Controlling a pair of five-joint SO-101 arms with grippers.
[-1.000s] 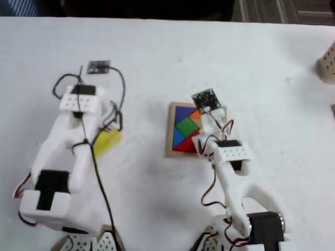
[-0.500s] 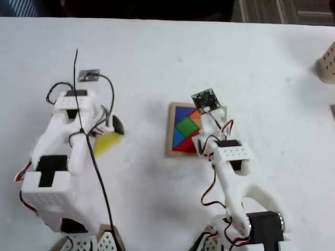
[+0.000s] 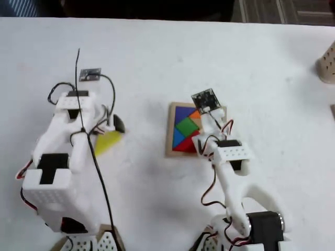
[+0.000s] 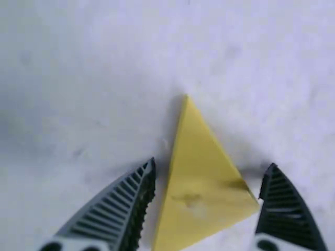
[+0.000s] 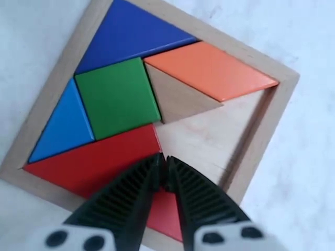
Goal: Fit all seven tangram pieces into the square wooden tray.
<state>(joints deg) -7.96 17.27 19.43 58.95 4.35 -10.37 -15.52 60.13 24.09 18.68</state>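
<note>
A yellow triangle (image 4: 201, 180) lies flat on the white table (image 3: 157, 63), and it lies between the fingers of my open left gripper (image 4: 209, 175). From above, the yellow triangle (image 3: 107, 141) sits beside the left arm's gripper (image 3: 112, 128). The square wooden tray (image 5: 261, 136) holds dark blue, light blue, green, orange, red and plain wood pieces, with a bare triangular gap (image 5: 220, 138). My right gripper (image 5: 166, 162) hangs shut over the red piece (image 5: 99, 162), holding nothing. In the high view the tray (image 3: 171, 130) is partly hidden by the right arm.
A tan pegged object (image 3: 327, 65) stands at the table's right edge. Loose black cables (image 3: 102, 188) run along the left arm. The dark far edge of the table (image 3: 157, 15) runs along the back.
The left arm shifted a little over the past second, and its gripper came down with a finger on each side of the yellow triangle. The right arm kept still.
</note>
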